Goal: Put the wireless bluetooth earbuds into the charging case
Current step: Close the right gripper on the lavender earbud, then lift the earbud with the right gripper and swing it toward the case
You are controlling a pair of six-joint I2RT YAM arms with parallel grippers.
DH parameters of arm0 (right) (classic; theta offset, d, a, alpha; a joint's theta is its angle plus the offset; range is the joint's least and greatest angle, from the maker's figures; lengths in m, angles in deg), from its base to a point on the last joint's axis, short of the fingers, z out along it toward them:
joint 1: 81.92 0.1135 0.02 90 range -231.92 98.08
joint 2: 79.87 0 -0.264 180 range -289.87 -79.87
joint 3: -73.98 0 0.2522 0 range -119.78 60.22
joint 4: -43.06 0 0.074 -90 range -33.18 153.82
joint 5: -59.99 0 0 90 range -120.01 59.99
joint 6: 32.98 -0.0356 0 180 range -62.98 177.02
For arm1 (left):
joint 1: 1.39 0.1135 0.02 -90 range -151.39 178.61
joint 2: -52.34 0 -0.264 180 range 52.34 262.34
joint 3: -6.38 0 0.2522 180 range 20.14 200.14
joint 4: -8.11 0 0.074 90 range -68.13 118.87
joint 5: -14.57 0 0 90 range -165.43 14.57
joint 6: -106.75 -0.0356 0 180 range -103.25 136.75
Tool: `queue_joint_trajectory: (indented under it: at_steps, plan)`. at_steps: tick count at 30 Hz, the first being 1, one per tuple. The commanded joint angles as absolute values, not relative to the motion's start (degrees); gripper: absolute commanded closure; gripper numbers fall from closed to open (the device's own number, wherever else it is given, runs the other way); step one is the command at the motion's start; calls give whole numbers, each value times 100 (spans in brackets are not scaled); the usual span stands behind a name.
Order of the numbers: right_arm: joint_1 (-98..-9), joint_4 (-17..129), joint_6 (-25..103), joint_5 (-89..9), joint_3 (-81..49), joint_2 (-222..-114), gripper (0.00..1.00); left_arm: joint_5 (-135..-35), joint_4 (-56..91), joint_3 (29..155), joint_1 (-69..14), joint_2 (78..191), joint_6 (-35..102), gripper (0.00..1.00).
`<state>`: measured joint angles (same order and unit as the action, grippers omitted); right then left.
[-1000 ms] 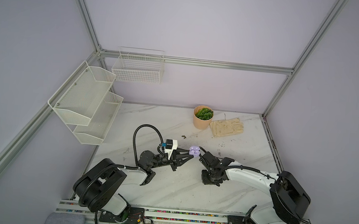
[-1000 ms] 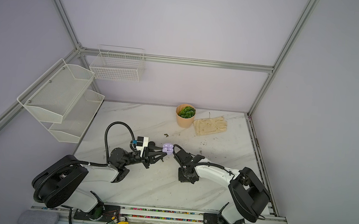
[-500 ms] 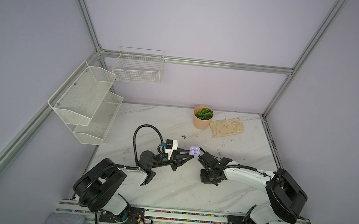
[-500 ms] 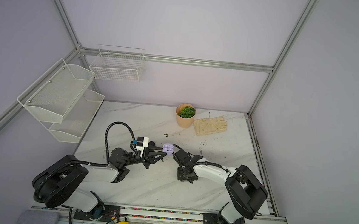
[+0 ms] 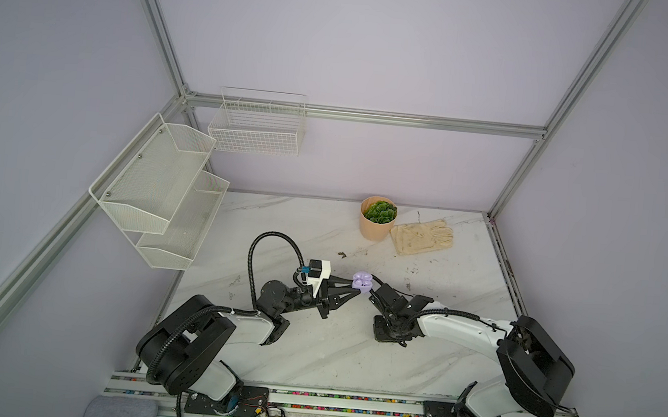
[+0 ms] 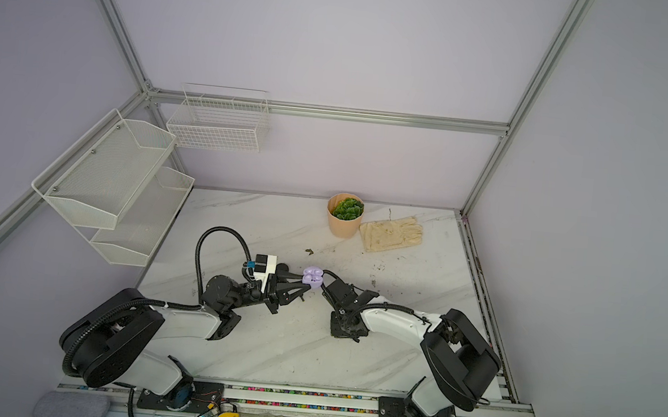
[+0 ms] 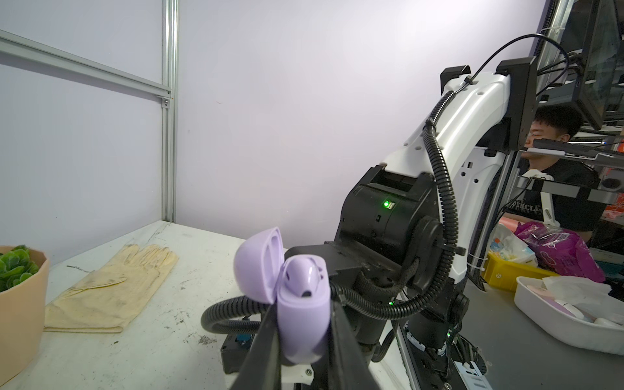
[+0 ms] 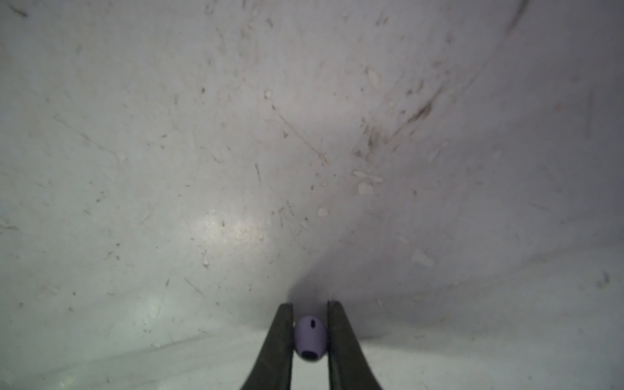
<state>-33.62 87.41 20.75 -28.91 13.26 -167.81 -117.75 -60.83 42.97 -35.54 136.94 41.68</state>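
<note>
Lilac charging case (image 7: 303, 320) is clamped between the left jaws at their tips, lid (image 7: 258, 261) open, with one earbud (image 7: 305, 275) seated inside. Right jaws are clenched on a second earbud (image 8: 310, 337), also lilac, pinched between their tips over the scuffed worktop (image 8: 202, 169). In both top views the right jaws sit just beside the case.

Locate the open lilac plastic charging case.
The open lilac plastic charging case is mid-table in both top views, clamped in the left tool, beside the right tool gripping a small lilac earbud.
</note>
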Motion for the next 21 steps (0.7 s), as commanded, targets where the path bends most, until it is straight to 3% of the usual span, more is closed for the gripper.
queue_joint_trajectory:
  at_steps: [1, 14, 21]
  plan:
    - [-3348, 8819, 1942, -2640, 1353, -16561, 82, -11726, -6419, 4169, -3566, 13637, 4119, 100]
    - [-4155, 8482, 2873, -2967, 765, -15900, 82, -11552, -6418, 4402, -3410, 13689, 4405, 100]
    - [-5192, 8406, 3569, -4798, -520, -15331, 82, -11567, -6424, 4688, -3322, 13742, 4235, 100]
